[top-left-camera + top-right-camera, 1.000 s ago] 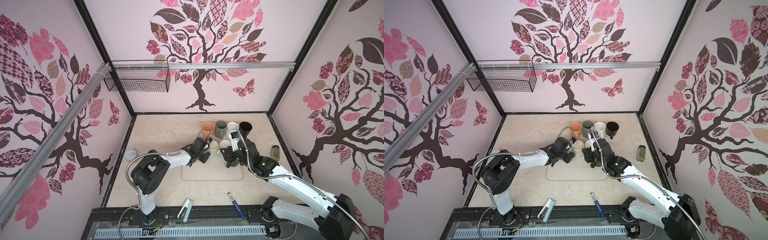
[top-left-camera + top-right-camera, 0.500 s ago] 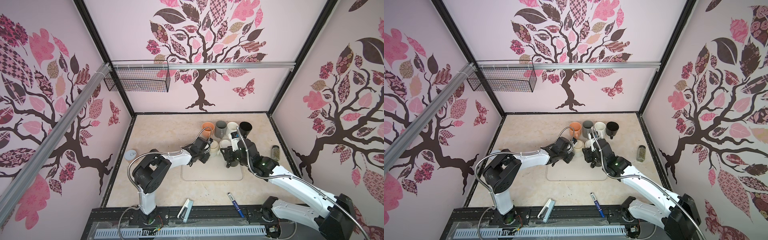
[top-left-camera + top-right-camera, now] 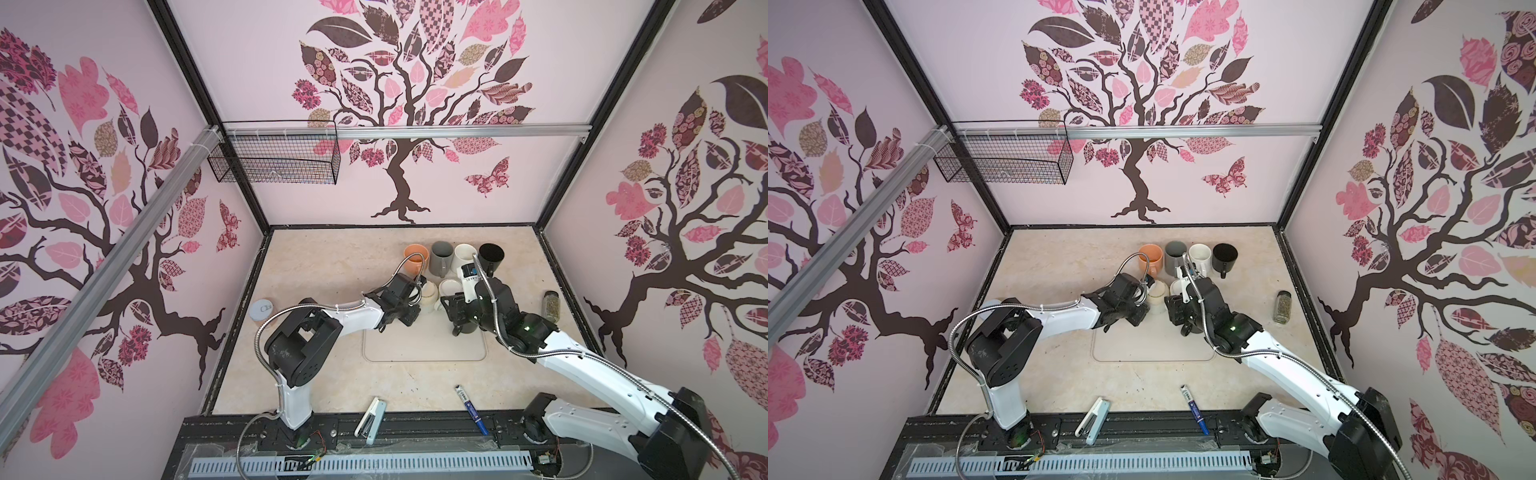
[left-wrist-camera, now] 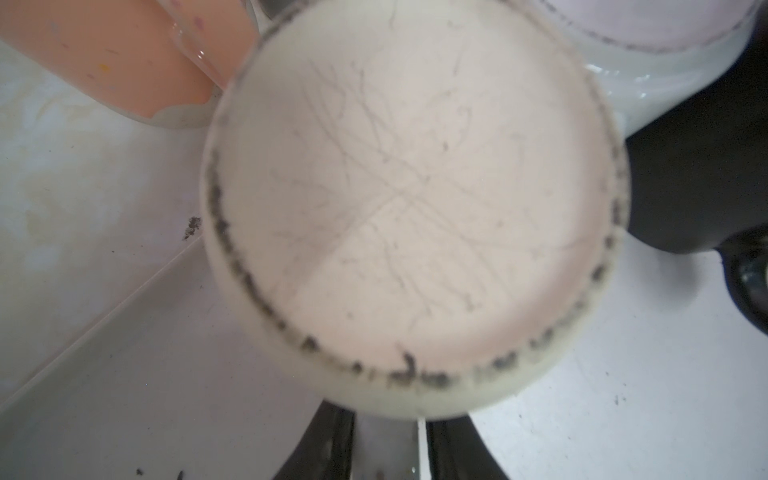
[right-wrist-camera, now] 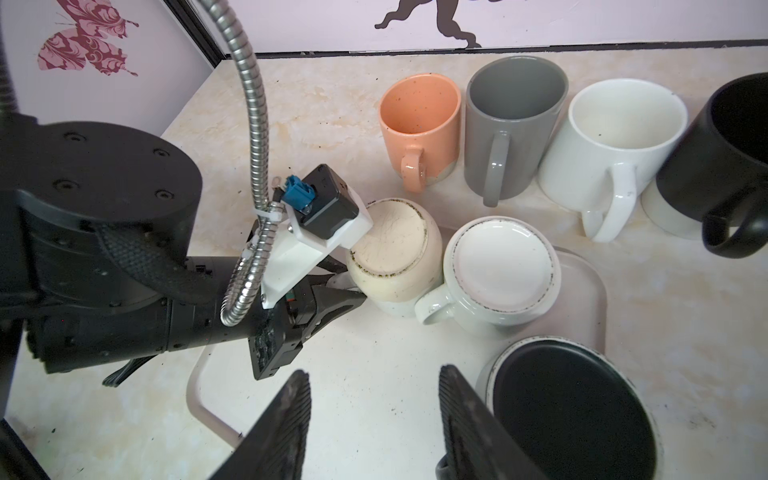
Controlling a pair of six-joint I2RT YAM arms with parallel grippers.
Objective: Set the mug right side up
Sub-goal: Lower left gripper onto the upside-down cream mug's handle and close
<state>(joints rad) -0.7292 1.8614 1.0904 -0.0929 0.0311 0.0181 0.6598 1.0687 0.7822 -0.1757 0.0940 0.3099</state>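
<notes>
A cream mug [image 5: 395,249] rests upside down and tilted near the middle of the mat's far edge, its scuffed base filling the left wrist view [image 4: 415,199]. It appears in both top views [image 3: 428,297] [image 3: 1158,299]. My left gripper [image 5: 345,286] [image 4: 388,449] is at the mug's near side, shut on what looks like its handle, which is mostly hidden. My right gripper [image 5: 374,419] [image 3: 451,309] hangs open over the mat, holding nothing, just beside a black upside-down mug [image 5: 573,411].
A white upside-down mug [image 5: 503,266] touches the cream one on the beige mat [image 3: 424,345]. Upright orange [image 3: 415,255], grey [image 3: 441,257], white [image 3: 464,255] and black [image 3: 490,255] mugs line the back. A jar [image 3: 551,305], round tin [image 3: 262,309] and pen [image 3: 469,409] lie around.
My left gripper's jaws have narrowed at the cream mug. Both arms have otherwise stayed almost still.
</notes>
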